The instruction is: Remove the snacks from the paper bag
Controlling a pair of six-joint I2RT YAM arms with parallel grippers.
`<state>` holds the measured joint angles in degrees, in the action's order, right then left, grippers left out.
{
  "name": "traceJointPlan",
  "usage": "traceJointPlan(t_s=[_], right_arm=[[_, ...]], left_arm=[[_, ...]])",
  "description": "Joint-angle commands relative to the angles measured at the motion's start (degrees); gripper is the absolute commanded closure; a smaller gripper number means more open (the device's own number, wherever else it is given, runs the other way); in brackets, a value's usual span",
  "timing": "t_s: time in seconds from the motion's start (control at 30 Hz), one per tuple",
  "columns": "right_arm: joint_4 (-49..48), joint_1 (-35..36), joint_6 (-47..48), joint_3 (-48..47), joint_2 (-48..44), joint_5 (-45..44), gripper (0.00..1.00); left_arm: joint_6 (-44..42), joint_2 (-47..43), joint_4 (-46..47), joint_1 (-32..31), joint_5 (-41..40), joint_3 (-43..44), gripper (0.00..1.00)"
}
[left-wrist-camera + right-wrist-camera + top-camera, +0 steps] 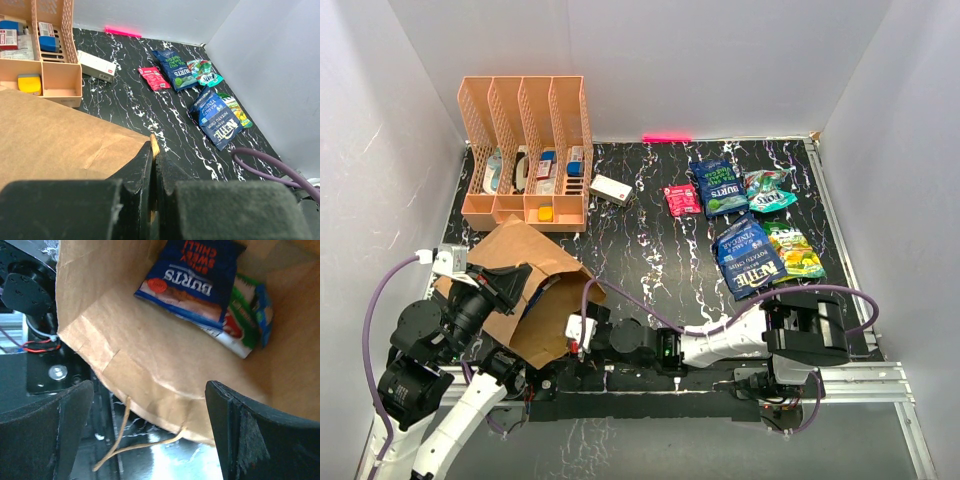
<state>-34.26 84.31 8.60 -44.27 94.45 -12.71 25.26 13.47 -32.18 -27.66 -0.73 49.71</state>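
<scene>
The brown paper bag (535, 285) lies on its side at the near left, mouth toward the right arm. My left gripper (155, 150) is shut on the bag's upper edge (154, 144). At the mouth, my right gripper (149, 387) is open, its fingers either side of the lower rim with its paper handle (120, 440). Inside the bag (150, 350) lie a dark blue Burts packet (190, 280) and a green-white packet (245, 320). Several snacks lie on the table at the far right: two dark blue bags (720, 187) (748, 256), a pink-red packet (681, 199), a teal bag (769, 189) and a green-yellow bag (793, 249).
An orange mesh rack (525, 150) with little boxes stands at the back left. A small white box (611, 189) lies beside it. A purple cable (650, 315) loops across the table in front of the right arm. White walls close in three sides.
</scene>
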Motion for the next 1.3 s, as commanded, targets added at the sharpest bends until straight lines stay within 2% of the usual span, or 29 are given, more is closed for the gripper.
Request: traceJointPlan(t_s=[0.0,0.17,0.4,0.8,0.9,1.1,1.27], right_arm=[[-10.3,0.0,18.9,-0.5,-0.5,1.4,0.01],[-8.6,-0.1,38.1,-2.0,2.8,2.0,0.00],[-6.5,-4.1,49.1,-8.1,10.3,9.0,0.09],[-3.9,-12.2,56.4,-21.3,23.9,26.7,0.17],[-2.9,-13.2,57.5,-24.4,26.5,28.0,0.19],[-0.7,-13.8,59.3,-29.3,31.1,28.6,0.32],[-2.8,-13.8,59.7,-31.5,34.0,26.7,0.33]], left_arm=[[-1.1,0.9,0.9,-0.2,0.6,0.9,1.00],[-1.1,0.9,1.4,-0.2,0.6,0.8,1.00],[-1.3,1.1,1.6,-0.2,0.8,1.5,1.00],[0.2,0.2,2.3,-0.2,0.2,1.5,1.00],[0.1,0.1,2.4,-0.2,0.1,1.5,1.00],[-0.5,0.8,2.1,-0.2,0.2,1.9,1.00],[-1.1,0.7,1.4,-0.2,-0.3,2.4,1.00]])
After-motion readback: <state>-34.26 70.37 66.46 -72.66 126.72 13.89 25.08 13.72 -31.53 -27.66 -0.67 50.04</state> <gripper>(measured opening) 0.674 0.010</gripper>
